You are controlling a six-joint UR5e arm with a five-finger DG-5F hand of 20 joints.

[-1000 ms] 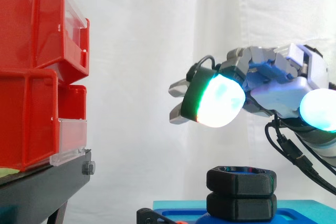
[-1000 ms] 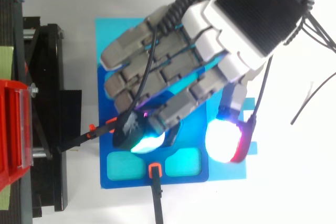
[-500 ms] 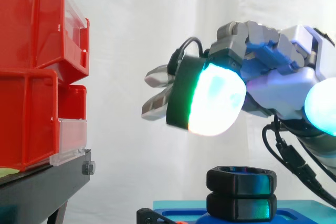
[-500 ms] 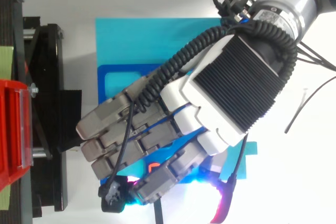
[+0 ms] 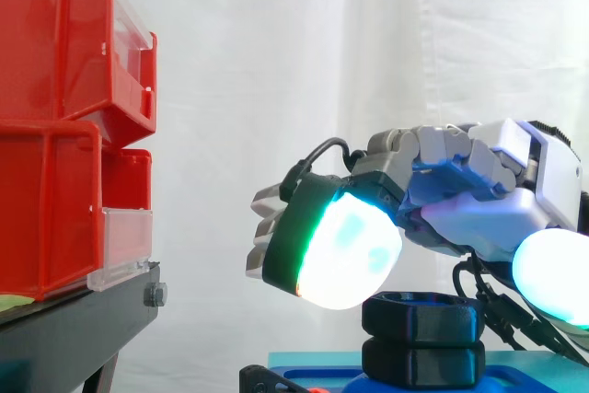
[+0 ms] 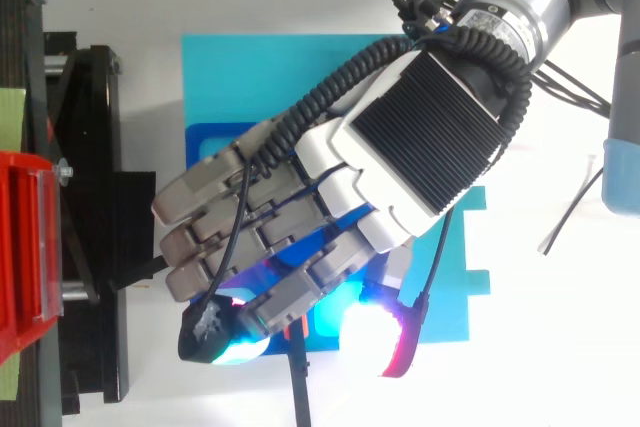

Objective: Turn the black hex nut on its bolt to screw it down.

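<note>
Nut [image 5: 421,319], black, hex, was seen on blue board [image 6: 250,77], at 6 o'clock from hand [image 5: 465,218], just beneath palm. Bolt axis was judged upright, 12-to-6. Hand was left released, fingers [image 5: 345,250] stretched toward 9 o'clock, nothing grasped.

The hand [image 6: 420,137] is pretty chunky: black ribbed plate on the back, glossy white shell around the knuckles, blocky grey metal fingers [image 6: 215,232]. The pads [image 5: 345,250] are fat rounded blobs glowing white-cyan with a green edge and black backing. The wrist [image 6: 525,2] is a silver-grey cylinder with a small printed label.
</note>
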